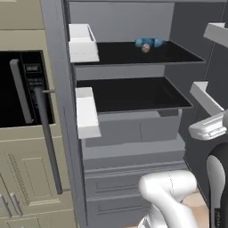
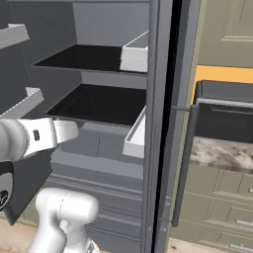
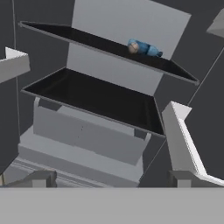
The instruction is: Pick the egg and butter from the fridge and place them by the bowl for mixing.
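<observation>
Reaching into the open fridge [image 1: 133,147], end effector [image 3: 113,177] spread and empty, next up to the egg [image 1: 145,48] on the top shelf [image 1: 147,54].

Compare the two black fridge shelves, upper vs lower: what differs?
Load: the upper shelf carries a blue bottle lying on its side with the egg against it, near the back; the lower shelf shows nothing on it.
Height: the upper shelf sits above the lower shelf, which lies just over the grey drawers.
Shared: both are flat black and sit level inside the open fridge, each with a white door bin to its left in the left base view.
</observation>
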